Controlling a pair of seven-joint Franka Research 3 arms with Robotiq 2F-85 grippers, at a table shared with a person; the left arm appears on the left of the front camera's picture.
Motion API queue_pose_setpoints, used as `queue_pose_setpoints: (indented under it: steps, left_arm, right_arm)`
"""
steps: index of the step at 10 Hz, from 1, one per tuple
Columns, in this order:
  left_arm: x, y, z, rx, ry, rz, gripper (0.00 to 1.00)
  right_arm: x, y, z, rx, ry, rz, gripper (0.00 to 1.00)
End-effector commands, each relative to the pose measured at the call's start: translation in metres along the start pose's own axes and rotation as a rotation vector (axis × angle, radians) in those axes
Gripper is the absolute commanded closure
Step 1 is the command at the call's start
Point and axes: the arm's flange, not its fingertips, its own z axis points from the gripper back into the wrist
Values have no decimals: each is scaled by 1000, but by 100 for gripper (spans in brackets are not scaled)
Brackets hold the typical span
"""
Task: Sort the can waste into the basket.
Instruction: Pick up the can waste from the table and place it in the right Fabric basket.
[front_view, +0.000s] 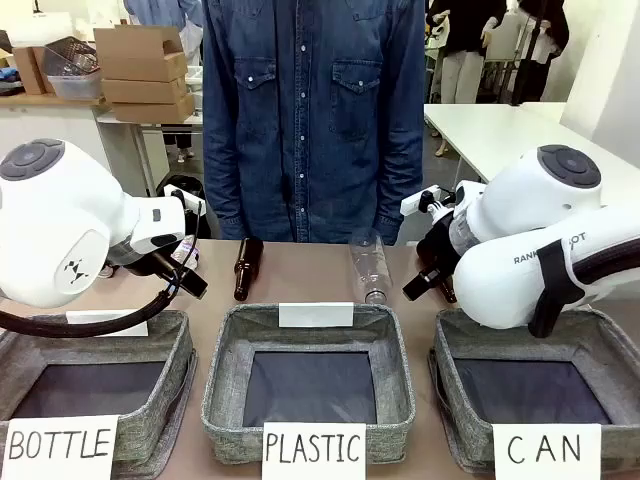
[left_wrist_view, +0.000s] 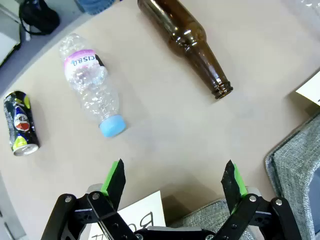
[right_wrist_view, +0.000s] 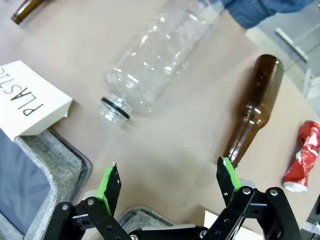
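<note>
red crushed can (right_wrist_view: 302, 157): on the table near its far edge, near a brown glass bottle (right_wrist_view: 252, 110). dark crushed can (left_wrist_view: 20, 122): near the far left corner, beside a clear plastic bottle (left_wrist_view: 92, 87). "can" basket (front_view: 447, 390): near right corner. left gripper (left_wrist_view: 175, 175) and right gripper (right_wrist_view: 167, 172): both released, grasping nothing.

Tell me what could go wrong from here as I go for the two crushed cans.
1. The crushed red metal can lies beside the brown glass bottle; the open right tool could catch the bottle instead.
2. The crushed dark metal can seems close to the edge of the beige table, beyond the clear plastic bottle with a blue cap; the open left tool might nudge it off.
</note>
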Motion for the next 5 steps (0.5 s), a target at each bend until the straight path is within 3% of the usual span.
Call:
queue_pose_setpoints:
  steps: [1,5]
  left_arm:
    - [0,0,0,0,0,0,0]
    - [0,0,0,0,0,0,0]
  right_arm:
    - [0,0,0,0,0,0,0]
    - [0,0,0,0,0,0,0]
